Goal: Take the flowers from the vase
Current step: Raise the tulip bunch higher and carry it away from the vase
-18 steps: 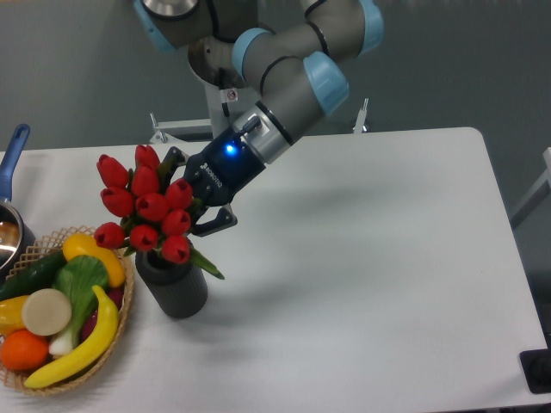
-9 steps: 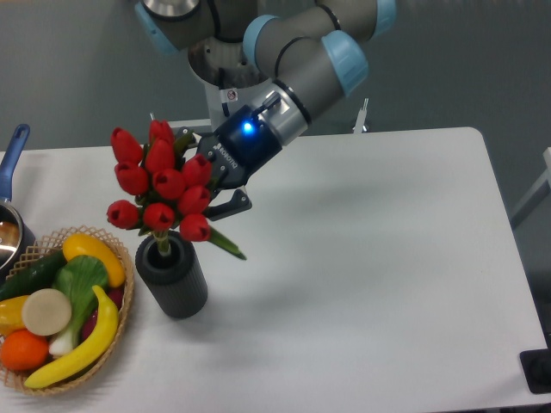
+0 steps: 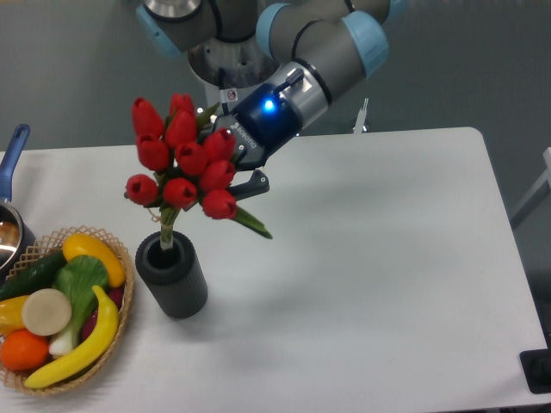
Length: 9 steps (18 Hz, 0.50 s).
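The robot's black two-finger claw (image 3: 225, 168) was clenched on the bunch of red tulip buds with green leaves and stems (image 3: 182, 158), gripping it from the right side just behind the blooms. A blue light glowed on the claw's wrist. The bunch was held above the small dark grey matte cylindrical vase (image 3: 172, 277), tilted slightly, with the lower end of its stems reaching down to the vase's round mouth; whether the tips were inside or clear of the rim could not be told. The vase stood upright on the white counter (image 3: 370, 258). Just left of the vase sat a wicker basket of colourful fruit and vegetables (image 3: 60, 305), and a metal pot with a blue handle (image 3: 12, 194) showed at the left edge.
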Each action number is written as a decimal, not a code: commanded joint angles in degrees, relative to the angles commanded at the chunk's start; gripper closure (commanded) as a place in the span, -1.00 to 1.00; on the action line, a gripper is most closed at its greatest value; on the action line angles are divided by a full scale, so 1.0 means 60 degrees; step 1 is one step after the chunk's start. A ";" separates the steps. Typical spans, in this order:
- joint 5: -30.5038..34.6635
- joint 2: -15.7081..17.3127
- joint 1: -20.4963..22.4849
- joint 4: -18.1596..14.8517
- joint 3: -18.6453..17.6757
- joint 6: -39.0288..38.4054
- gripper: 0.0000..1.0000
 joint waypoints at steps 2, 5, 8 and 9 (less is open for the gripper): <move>-0.0087 0.0000 0.0132 0.0000 0.0058 0.0000 0.18; -0.0235 0.0000 0.0264 0.0000 0.0059 -0.0059 0.18; -0.0249 0.0000 0.0513 0.0000 0.0059 -0.0059 0.18; -0.0249 0.0000 0.0615 0.0000 0.0073 -0.0059 0.18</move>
